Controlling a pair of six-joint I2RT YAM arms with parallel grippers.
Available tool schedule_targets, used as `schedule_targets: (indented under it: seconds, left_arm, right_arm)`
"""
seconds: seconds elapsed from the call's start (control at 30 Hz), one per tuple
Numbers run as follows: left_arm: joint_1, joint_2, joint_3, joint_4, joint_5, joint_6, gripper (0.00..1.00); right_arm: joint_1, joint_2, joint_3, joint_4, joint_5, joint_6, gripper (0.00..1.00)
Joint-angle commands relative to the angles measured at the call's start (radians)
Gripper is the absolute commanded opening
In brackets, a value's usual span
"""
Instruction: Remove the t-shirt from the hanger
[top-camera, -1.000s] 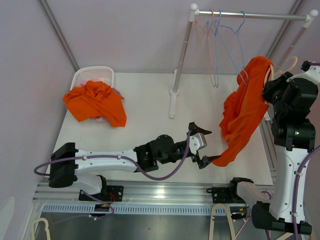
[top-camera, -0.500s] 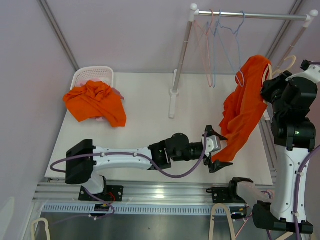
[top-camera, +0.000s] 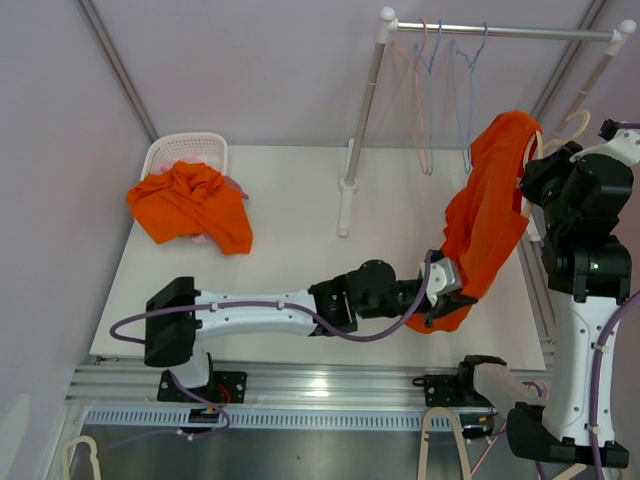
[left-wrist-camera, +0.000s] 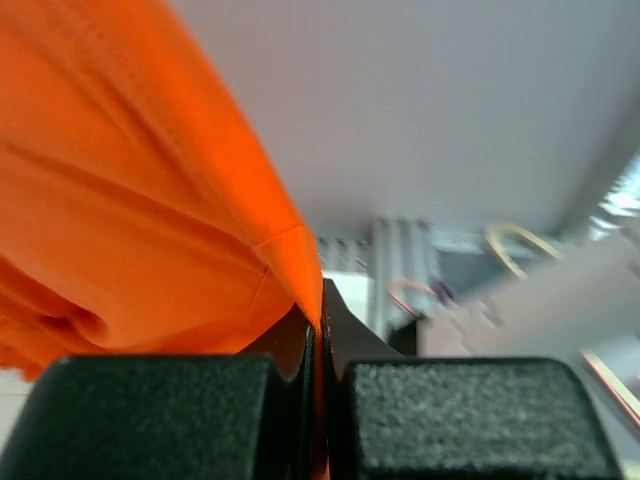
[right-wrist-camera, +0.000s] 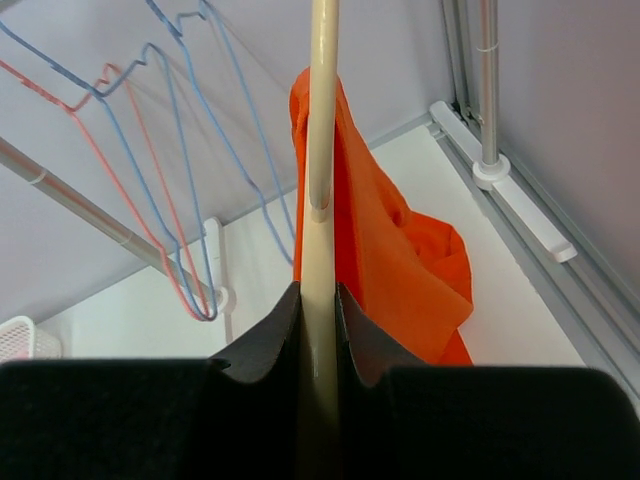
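An orange t-shirt hangs draped over a cream hanger at the right of the table. My right gripper is shut on the hanger, holding it up in the air, with the shirt trailing down beyond it. My left gripper reaches across low to the shirt's bottom edge. In the left wrist view the jaws are pressed together with a thin fold of the orange t-shirt pinched between them.
A clothes rail at the back carries several pink and blue wire hangers. Its white post stands mid-table. A white basket at the back left has another orange garment spilling from it. Spare hangers lie below the table's front edge.
My left arm has stretched to the right, reached the shirt's lower edge and shut on it. The right arm has kept still with the hanger; the shirt has swung slightly.
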Motion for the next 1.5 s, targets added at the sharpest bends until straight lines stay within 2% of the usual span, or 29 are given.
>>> schedule_targets:
  seconds: [0.0, 0.03, 0.17, 0.3, 0.37, 0.47, 0.5, 0.6, 0.67, 0.77, 0.8, 0.83, 0.93, 0.97, 1.03, 1.07, 1.17, 1.2, 1.3, 1.4, 1.47]
  left_arm:
    - [-0.058, -0.119, -0.114, 0.066, 0.19, -0.079, 0.01]
    - [-0.069, -0.129, -0.128, 0.048, 0.266, -0.091, 0.01]
    - [-0.136, -0.127, -0.19, 0.02, 0.4, -0.114, 0.01]
    - [-0.153, -0.093, -0.292, 0.147, 0.462, -0.202, 0.01]
    - [-0.15, -0.064, -0.318, 0.147, 0.413, -0.202, 0.01]
    - [-0.098, -0.041, -0.318, 0.104, 0.147, -0.213, 0.01]
    - [-0.075, -0.041, -0.309, 0.092, 0.105, -0.252, 0.01]
    - [0.03, -0.056, -0.289, 0.055, 0.045, -0.317, 0.01]
    - [0.104, -0.059, -0.242, -0.018, 0.009, -0.374, 0.01]
    - [0.155, -0.059, -0.116, -0.086, -0.029, -0.392, 0.01]
    - [0.161, -0.054, -0.082, -0.157, -0.061, -0.398, 0.01]
    - [0.169, -0.026, 0.04, -0.202, -0.148, -0.412, 0.01]
    - [0.212, 0.088, 0.185, -0.365, -0.162, -0.461, 0.01]
    - [0.218, 0.116, 0.322, -0.403, -0.165, -0.464, 0.01]
    - [0.22, 0.151, 0.399, -0.489, -0.168, -0.463, 0.01]
    - [0.221, 0.156, 0.403, -0.5, -0.162, -0.463, 0.01]
    - [0.215, 0.076, 0.287, -0.45, -0.164, -0.473, 0.01]
    - [0.215, 0.049, 0.185, -0.413, -0.174, -0.48, 0.01]
    - [0.215, -0.074, 0.087, -0.384, -0.158, -0.428, 0.01]
    - [0.215, -0.203, 0.087, -0.434, -0.156, -0.327, 0.01]
    - [0.224, -0.249, 0.169, -0.512, -0.147, -0.267, 0.01]
  right_arm:
    - [0.005, 0.047, 0.053, 0.082, 0.046, -0.03, 0.0]
    - [0.006, 0.059, 0.06, 0.083, 0.051, -0.035, 0.0]
    - [0.006, 0.112, 0.111, 0.082, 0.052, -0.043, 0.0]
    - [0.006, 0.217, 0.221, 0.004, 0.064, -0.073, 0.0]
    - [0.008, 0.268, 0.335, -0.113, 0.042, -0.113, 0.0]
    - [0.028, 0.352, 0.501, -0.321, 0.002, -0.151, 0.0]
    - [0.037, 0.359, 0.525, -0.396, -0.008, -0.161, 0.0]
    - [0.057, 0.348, 0.533, -0.464, -0.012, -0.185, 0.0]
    - [0.094, 0.339, 0.534, -0.518, -0.006, -0.188, 0.0]
    - [0.132, 0.319, 0.533, -0.569, -0.011, -0.175, 0.0]
    - [0.141, 0.311, 0.522, -0.581, -0.005, -0.161, 0.0]
    - [0.158, 0.299, 0.505, -0.595, -0.005, -0.117, 0.0]
    - [0.189, 0.201, 0.363, -0.547, 0.017, -0.063, 0.0]
    - [0.19, 0.179, 0.341, -0.532, 0.023, -0.057, 0.0]
    - [0.19, 0.141, 0.332, -0.494, 0.066, -0.066, 0.0]
    - [0.192, 0.141, 0.346, -0.492, 0.087, -0.07, 0.0]
    - [0.192, 0.141, 0.349, -0.422, 0.158, -0.11, 0.0]
    - [0.192, 0.138, 0.329, -0.377, 0.179, -0.121, 0.0]
    - [0.192, 0.124, 0.214, -0.093, 0.225, -0.171, 0.0]
    - [0.19, 0.171, 0.183, 0.046, 0.224, -0.23, 0.0]
    - [0.183, 0.261, 0.23, 0.059, 0.207, -0.25, 0.0]
